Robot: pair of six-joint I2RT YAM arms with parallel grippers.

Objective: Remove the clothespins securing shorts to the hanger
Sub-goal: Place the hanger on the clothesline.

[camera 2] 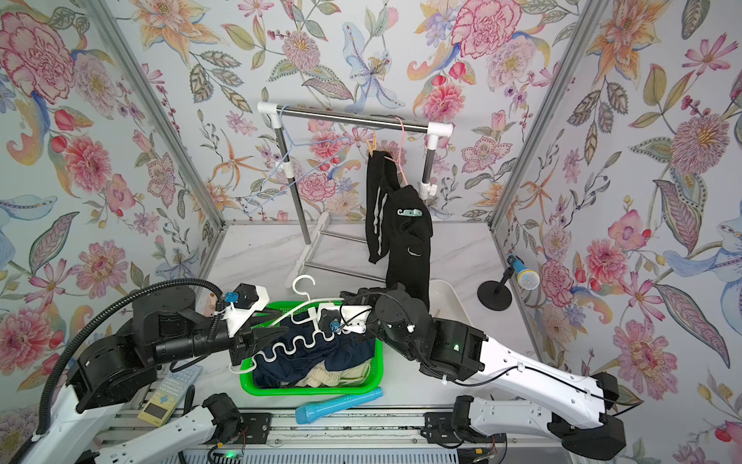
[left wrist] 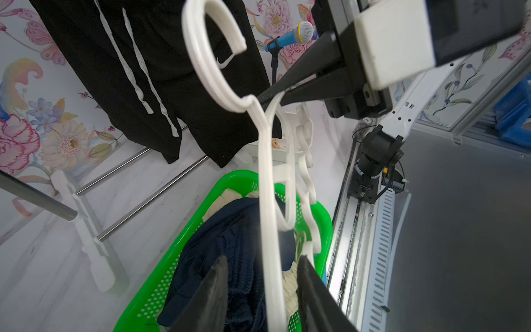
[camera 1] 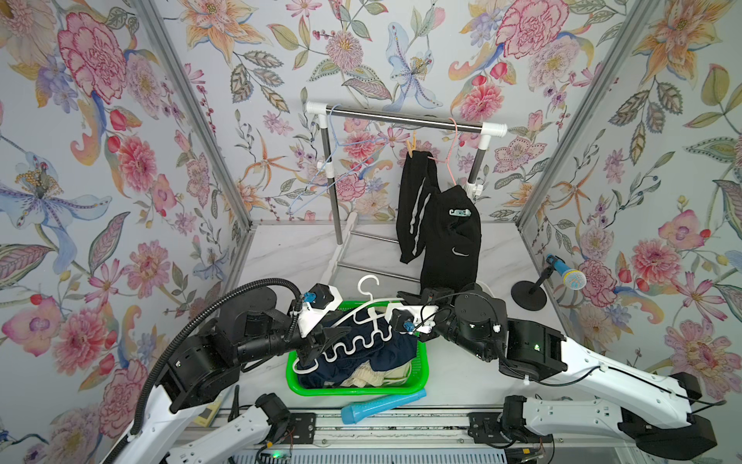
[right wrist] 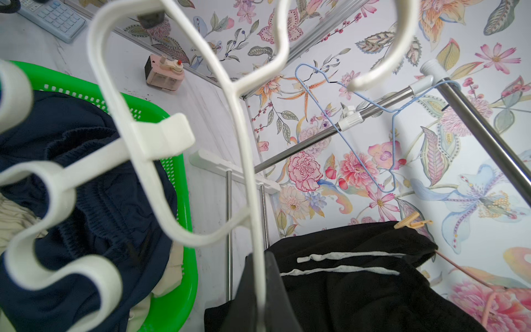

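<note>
A bare white hanger hangs over the green basket. My right gripper is shut on its thin bar. My left gripper stands open around another bar of it, jaws apart and not touching. Navy shorts and cream shorts lie in the basket. Black shorts with pale stripes hang from a pink hanger on the rack. A tan clothespin grips their top corner, and a pale teal clip sits lower on them.
The metal rack stands at the back and also carries an empty blue wire hanger. A blue tube lies in front of the basket. A toy microphone stands at the right, near a white tray. A calculator lies front left.
</note>
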